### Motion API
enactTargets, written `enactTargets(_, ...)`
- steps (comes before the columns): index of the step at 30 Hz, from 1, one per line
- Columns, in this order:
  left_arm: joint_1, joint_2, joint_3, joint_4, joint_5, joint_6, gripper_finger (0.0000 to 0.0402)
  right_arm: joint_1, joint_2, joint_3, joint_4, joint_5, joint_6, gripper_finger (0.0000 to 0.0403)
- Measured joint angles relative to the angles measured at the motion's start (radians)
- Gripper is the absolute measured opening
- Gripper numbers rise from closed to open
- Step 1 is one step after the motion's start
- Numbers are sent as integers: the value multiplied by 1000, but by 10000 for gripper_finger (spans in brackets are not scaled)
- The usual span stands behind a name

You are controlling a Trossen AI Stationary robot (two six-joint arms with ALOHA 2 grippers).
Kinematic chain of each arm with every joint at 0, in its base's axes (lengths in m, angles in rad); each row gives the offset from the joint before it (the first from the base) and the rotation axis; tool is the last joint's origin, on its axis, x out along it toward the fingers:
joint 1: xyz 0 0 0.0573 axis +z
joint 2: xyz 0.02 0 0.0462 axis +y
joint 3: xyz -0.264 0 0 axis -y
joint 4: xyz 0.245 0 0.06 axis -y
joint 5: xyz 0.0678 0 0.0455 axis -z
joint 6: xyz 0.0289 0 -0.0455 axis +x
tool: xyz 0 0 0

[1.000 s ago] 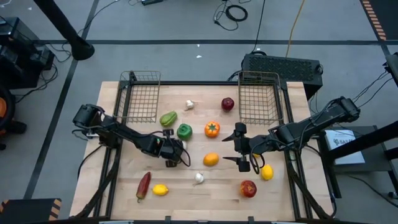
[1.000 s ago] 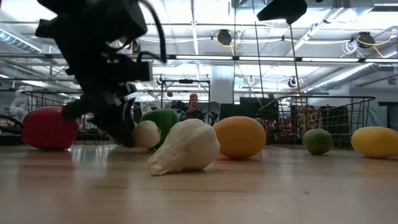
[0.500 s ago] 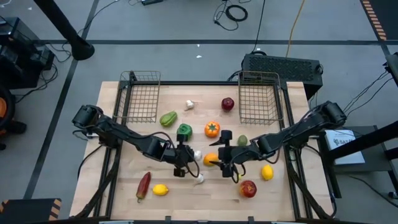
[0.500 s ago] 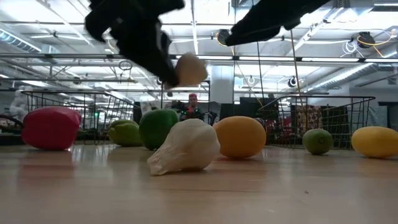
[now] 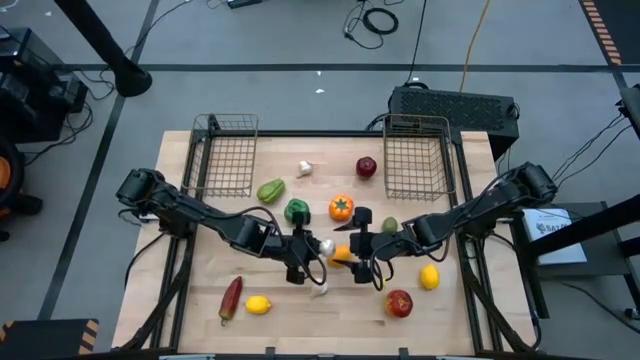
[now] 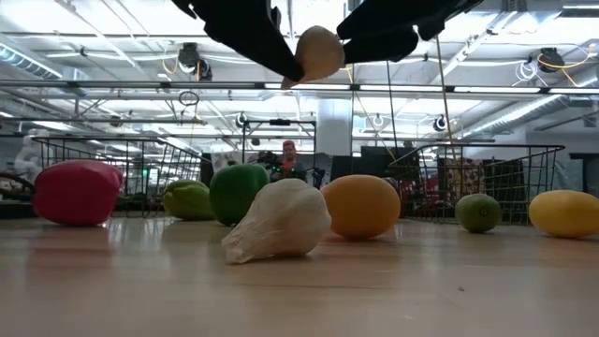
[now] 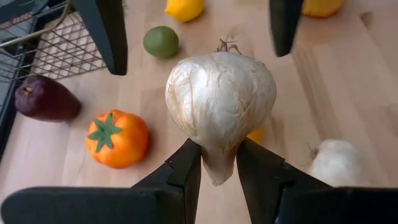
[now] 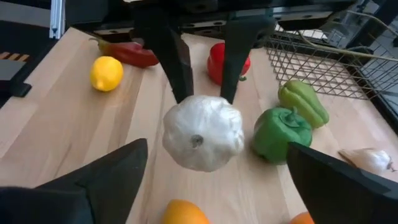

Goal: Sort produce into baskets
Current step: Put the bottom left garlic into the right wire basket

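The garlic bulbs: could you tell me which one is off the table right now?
The garlic pinched by its stem in the left gripper, held up facing the open right gripper. The other two bulbs lie on the wood.

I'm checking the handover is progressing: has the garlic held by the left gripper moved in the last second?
Yes. The held garlic has risen off the table and moved right, away from the green pepper toward the open right gripper.

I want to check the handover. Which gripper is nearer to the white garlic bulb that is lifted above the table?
Left. The left gripper pinches the lifted white garlic bulb by its stem end. The right gripper is open, its fingers on both sides of the bulb, apparently not touching.
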Motion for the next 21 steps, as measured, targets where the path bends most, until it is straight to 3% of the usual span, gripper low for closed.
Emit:
enactTargets(4,0,0,0,1,-21,1,102,-6,0,0,1,-53,13,382)
enactTargets(21,14,-1,0,34,-35,1,102,-47,32,0,61,-42,-22,377)
